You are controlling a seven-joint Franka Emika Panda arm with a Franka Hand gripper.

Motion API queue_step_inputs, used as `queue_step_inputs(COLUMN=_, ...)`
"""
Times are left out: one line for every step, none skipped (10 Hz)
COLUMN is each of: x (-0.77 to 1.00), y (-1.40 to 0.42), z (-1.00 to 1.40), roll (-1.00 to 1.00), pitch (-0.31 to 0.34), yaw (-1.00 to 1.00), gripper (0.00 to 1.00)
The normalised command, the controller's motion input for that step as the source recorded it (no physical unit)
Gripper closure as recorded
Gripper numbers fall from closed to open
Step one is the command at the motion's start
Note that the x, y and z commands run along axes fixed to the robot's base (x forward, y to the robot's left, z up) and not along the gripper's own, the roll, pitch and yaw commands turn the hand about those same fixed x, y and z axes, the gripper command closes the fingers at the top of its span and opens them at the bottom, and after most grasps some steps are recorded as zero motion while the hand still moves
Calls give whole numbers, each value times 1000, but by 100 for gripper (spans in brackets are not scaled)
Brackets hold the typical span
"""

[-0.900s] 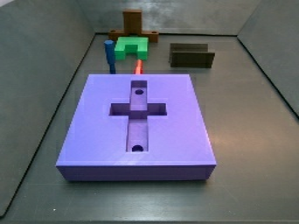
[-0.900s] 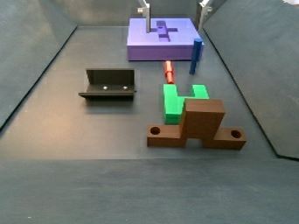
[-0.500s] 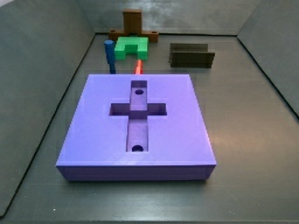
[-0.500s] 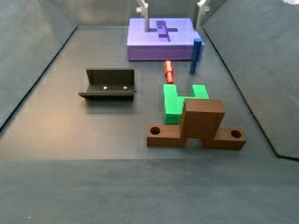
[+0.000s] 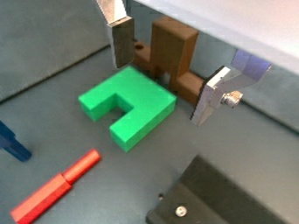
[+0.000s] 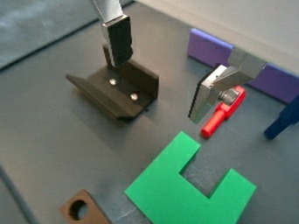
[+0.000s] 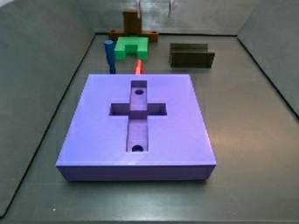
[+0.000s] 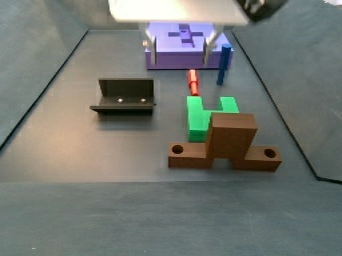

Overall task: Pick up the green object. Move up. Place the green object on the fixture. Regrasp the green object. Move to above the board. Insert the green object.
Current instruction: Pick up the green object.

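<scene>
The green object (image 5: pixel 126 107) lies flat on the floor with its notch open, next to the brown cross-shaped piece (image 5: pixel 173 52); it also shows in both side views (image 7: pixel 135 45) (image 8: pixel 203 113). My gripper (image 5: pixel 162 92) hangs open above it, with nothing between the fingers (image 5: pixel 121 44). The same gripper (image 6: pixel 159 87) shows over bare floor between the green object (image 6: pixel 193 179) and the fixture (image 6: pixel 117 92). In a side view the gripper's white body (image 8: pixel 181 10) fills the top edge. The fixture (image 8: pixel 124 96) is empty. The board (image 7: pixel 138 122) holds nothing in its cross recess.
A blue upright peg (image 7: pixel 110 54) and a red rod (image 7: pixel 138 66) lie between the green object and the board. The brown cross-shaped piece (image 8: pixel 227 143) stands right beside the green object. Grey walls enclose the floor.
The gripper has come down: before, only its fingertips showed at the top of a side view, now its white body fills that edge. The pieces have not moved.
</scene>
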Motion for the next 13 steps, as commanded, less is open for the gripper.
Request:
queue_step_inputs(x=-54, y=-114, z=-303, roll=-234, pitch=-376, yaw=-11, gripper=0)
queue_step_inputs(x=-77, y=-71, z=-171, roll=-271, pitch=-439, yaw=-14, gripper=0)
queue_step_inputs(x=-143, y=-11, z=-223, roll=-240, pitch=-453, yaw=-89, gripper=0)
queue_step_inputs(x=-154, y=0, z=-254, roll=-226, pitch=-447, yaw=-83, gripper=0)
queue_step_inputs(x=-174, y=0, z=-286, roll=-213, pitch=-436, yaw=-86, gripper=0)
queue_step_inputs(x=-180, y=0, z=-294, roll=-199, pitch=-437, yaw=-103, gripper=0)
queue_step_inputs(x=-206, y=0, z=-409, roll=-153, pitch=-397, yaw=-126, gripper=0)
queue_step_inputs(x=-191, y=0, z=-494, roll=-119, pitch=-363, yaw=-117, gripper=0)
queue_step_inputs(x=-157, y=0, z=-560, roll=-77, pitch=-339, yaw=-111, gripper=0)
queue_step_inputs(x=-114, y=0, z=-634, roll=-39, pitch=-309, yaw=-94, gripper=0)
queue_step_inputs(x=-29, y=0, z=-617, roll=0, pitch=-264, yaw=-54, gripper=0)
queue_step_inputs(x=0, y=0, z=-457, roll=0, pitch=-173, yaw=0, gripper=0)
queue_step_inputs(x=0, y=0, z=-337, roll=46, pitch=-91, yaw=0, gripper=0)
